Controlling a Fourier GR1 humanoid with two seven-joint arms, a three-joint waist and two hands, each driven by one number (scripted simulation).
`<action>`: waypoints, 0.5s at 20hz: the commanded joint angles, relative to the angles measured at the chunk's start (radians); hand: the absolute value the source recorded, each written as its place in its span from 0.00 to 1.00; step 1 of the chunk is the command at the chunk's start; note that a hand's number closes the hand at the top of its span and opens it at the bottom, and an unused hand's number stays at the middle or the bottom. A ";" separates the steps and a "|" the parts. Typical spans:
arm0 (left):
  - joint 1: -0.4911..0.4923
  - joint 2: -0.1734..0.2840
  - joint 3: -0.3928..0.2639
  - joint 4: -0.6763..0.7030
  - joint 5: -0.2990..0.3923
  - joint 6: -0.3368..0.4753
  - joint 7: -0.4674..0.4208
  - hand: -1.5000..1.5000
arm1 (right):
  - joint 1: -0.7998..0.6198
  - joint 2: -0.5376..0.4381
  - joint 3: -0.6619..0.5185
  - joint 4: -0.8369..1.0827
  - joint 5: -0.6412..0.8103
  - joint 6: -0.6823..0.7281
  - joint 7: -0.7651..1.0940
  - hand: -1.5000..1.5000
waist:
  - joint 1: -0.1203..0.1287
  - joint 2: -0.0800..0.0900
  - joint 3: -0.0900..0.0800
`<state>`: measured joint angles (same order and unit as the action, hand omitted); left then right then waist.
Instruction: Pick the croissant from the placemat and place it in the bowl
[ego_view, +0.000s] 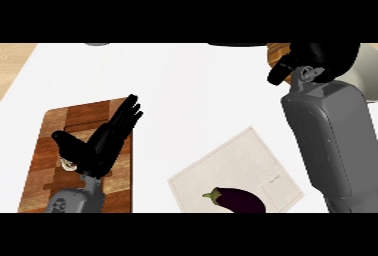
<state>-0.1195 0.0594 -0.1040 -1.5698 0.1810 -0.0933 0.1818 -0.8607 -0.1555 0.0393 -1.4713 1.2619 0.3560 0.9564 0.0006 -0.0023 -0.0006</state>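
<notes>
Forearms rise from the lower edge. Left hand (103, 142), fingers straight, rests over a wooden board (44, 165). An eggplant (238, 199) lies on the placemat (236, 165). Right hand (317, 60), curled at far right; the croissant is not clearly discernible, and the bowl is partly visible behind the hand.

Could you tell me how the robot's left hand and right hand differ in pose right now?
The left hand is open, fingers straight, over the wooden board; the right hand is curled, fingers bent. The left hand shows at the view's lower left; the right hand is stretched to the upper right. Both are black on grey forearms.
</notes>
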 joint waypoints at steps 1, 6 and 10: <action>-0.001 -0.002 -0.004 -0.030 -0.008 0.007 0.028 0.50 | -0.076 -0.007 -0.049 0.052 0.021 -0.002 0.050 1.00 | 0.006 0.002 0.000; 0.015 0.001 0.008 0.030 -0.007 -0.025 -0.037 0.50 | -0.018 -0.163 -0.155 0.053 -0.015 -0.044 -0.100 1.00 | -0.001 0.002 0.000; 0.006 -0.005 0.011 -0.018 0.002 -0.014 0.003 0.50 | -0.083 -0.189 -0.220 0.228 -0.030 -0.158 -0.152 1.00 | 0.011 0.004 0.001</action>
<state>-0.1225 0.0534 -0.0954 -1.5566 0.1706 -0.1017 0.1646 -0.9043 -0.2833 -0.1086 -1.3443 1.2584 0.2596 0.8639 0.0059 0.0011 -0.0001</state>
